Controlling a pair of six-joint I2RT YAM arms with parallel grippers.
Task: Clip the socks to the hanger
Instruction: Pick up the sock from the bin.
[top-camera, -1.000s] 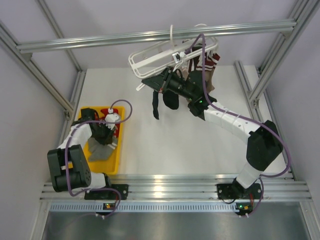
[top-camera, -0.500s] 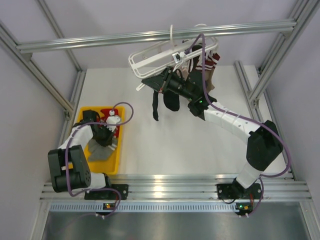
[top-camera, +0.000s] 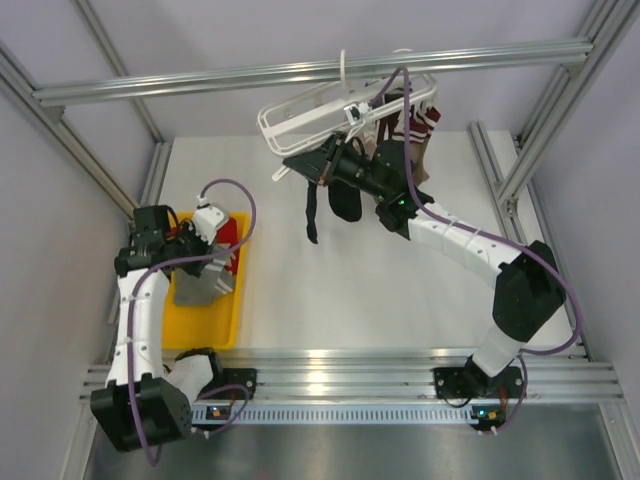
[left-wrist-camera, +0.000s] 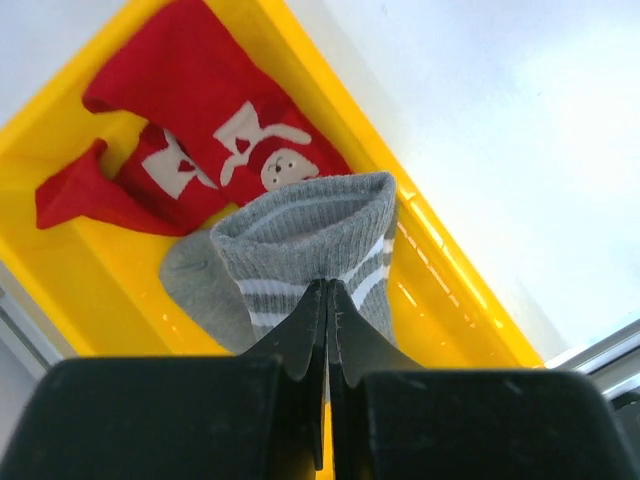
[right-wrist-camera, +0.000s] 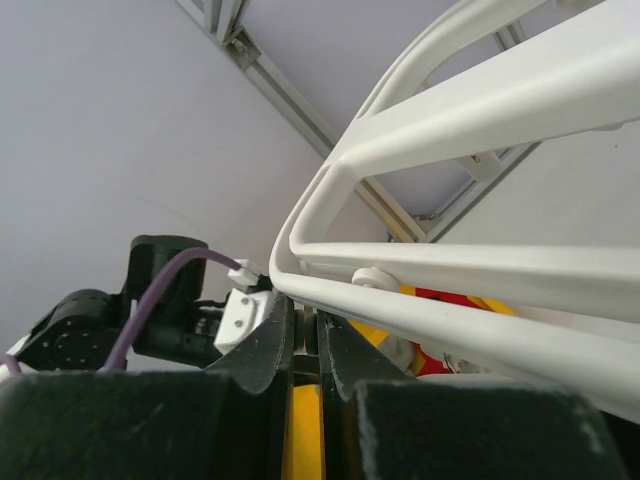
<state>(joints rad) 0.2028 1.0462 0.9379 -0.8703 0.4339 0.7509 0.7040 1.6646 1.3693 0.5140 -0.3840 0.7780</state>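
A grey striped sock (left-wrist-camera: 310, 225) hangs by its cuff over the yellow tray, with my left gripper (left-wrist-camera: 328, 290) shut on it. From above, the left gripper (top-camera: 204, 262) holds this grey sock (top-camera: 205, 287) above the tray's middle. A red sock (left-wrist-camera: 220, 130) with white markings lies in the tray's far end (top-camera: 229, 232). The white hanger (top-camera: 300, 115) hangs from the top rail. My right gripper (top-camera: 325, 166) is up under its frame (right-wrist-camera: 480, 120). Its jaws (right-wrist-camera: 308, 325) are shut on a small pale clip peg just below the hanger's rim.
The yellow tray (top-camera: 226, 318) sits at the table's left edge. Black socks (top-camera: 312, 205) dangle from the hanger's pegs, with brown and pale ones (top-camera: 412, 130) at its right end. Aluminium frame posts (top-camera: 140, 205) stand along both sides.
The left jaws closed on the grey sock's cuff, and the left arm rose, lifting the sock off the tray floor. The right arm stayed still.
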